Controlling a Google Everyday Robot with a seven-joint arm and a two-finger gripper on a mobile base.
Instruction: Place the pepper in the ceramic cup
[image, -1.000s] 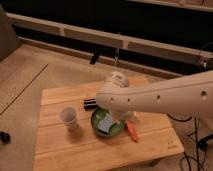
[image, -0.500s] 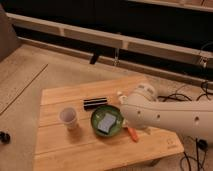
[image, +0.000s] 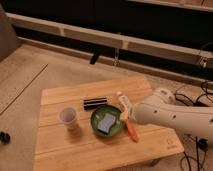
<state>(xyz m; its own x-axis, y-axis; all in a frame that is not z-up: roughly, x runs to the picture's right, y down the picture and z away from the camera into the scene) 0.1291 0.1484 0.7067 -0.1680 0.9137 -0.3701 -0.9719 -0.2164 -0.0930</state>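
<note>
The pepper (image: 131, 131), slender and orange-red, lies on the wooden table just right of the green bowl (image: 95, 123). The ceramic cup (image: 68, 117), pale and handleless, stands upright at the table's left, left of the bowl. My gripper (image: 125, 118) is at the tip of the white arm (image: 172, 121), which reaches in from the right. It hangs by the bowl's right rim, well above the pepper's upper end. It does not touch the pepper.
The green bowl holds a pale blue-grey square item (image: 105, 122). A black oblong object (image: 95, 103) lies behind the bowl. A white bottle (image: 123, 102) lies on the wooden table (image: 65, 150) behind the gripper. Cables run on the floor at the right.
The arm has drawn back to the right, uncovering the bowl, the bottle and the table's middle. The pepper, cup and bowl stay where they were.
</note>
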